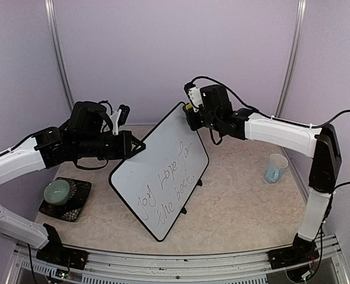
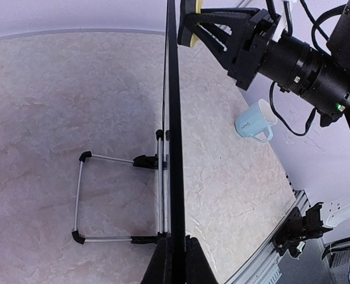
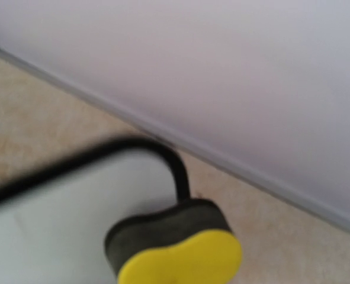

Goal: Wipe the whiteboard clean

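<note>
Propped at a tilt mid-table on a thin wire stand (image 2: pixel 79 195): large flat white whiteboard (image 1: pixel 163 171) with black frame and dark handwriting across the lower half. Clamped on its left edge, left gripper (image 1: pixel 137 148), jaws pressed tight onto the frame. Up at the top corner, right gripper (image 1: pixel 190 109) pinching a small yellow-and-black sponge eraser (image 3: pixel 180 257); contact with the board hard to tell. Off right, pale blue mug (image 1: pixel 275 168).

Whiteboard (image 1: pixel 158 158): smooth glossy face, black plastic frame. Tabletop (image 1: pixel 240 207): matt, marbled. Eraser (image 3: pixel 180 260): yellow foam, dark felt.
</note>
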